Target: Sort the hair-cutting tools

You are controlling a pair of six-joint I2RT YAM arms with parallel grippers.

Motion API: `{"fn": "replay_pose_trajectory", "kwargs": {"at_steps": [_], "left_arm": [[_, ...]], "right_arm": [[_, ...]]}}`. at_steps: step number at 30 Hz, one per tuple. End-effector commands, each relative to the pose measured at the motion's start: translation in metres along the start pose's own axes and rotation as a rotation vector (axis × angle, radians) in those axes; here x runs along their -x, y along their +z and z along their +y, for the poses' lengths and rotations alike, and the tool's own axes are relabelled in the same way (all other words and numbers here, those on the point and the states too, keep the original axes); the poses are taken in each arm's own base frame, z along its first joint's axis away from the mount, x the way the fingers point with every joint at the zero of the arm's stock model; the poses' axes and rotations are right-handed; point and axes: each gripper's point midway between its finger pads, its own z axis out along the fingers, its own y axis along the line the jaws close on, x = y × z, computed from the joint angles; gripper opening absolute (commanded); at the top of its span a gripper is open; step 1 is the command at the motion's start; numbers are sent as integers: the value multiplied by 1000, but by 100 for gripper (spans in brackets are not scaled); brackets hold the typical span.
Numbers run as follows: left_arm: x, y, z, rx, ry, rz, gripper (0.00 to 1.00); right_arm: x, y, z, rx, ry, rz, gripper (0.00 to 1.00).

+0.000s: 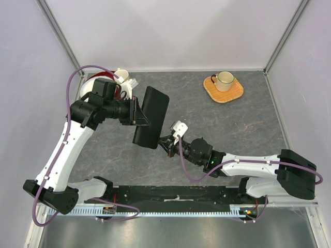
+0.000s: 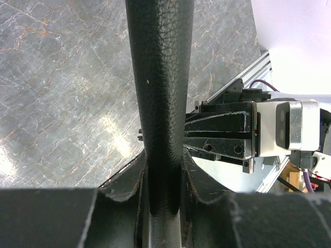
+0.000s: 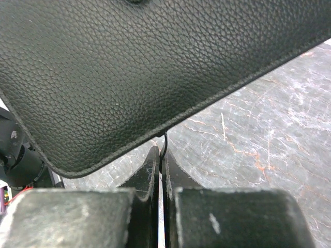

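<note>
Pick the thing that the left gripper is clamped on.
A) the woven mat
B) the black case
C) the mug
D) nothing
B: in the left wrist view the left gripper has a finger pressed against each side of the case.

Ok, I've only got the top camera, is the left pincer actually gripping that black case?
Observer: Yes. Left wrist view shows the left pincer clamped on the black case, a finger on each side of its edge.
Operator: And the right pincer, shut on anything?
Observer: Right wrist view shows the right pincer shut on a thin black strand that runs up to the case's edge; whether it's a zip pull, I can't tell.
</note>
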Motion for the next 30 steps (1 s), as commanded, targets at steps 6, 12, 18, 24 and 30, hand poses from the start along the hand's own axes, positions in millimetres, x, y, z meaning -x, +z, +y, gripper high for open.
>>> {"fn": "replay_pose_trajectory", "kwargs": {"at_steps": [6,12,18,24,30], "left_arm": [[-3,-2,-17,-116,70,-39,2],[-15,6,-15,-145,54,-18,2],[-29,8,-15,-175,56,7,2],[-44,9,-12,-187,60,25,2],[-53,8,-9,-196,81,29,2]], "right_arm": [[30,-8,-36,-204,-11,-48,0],[41,-9,-49,-254,-10,-73,0],[46,-8,-72,-322,12,-84,0],[43,-7,-86,-347,-23,-57,0],[40,-16,-108,-390,-91,-16,0]]}}
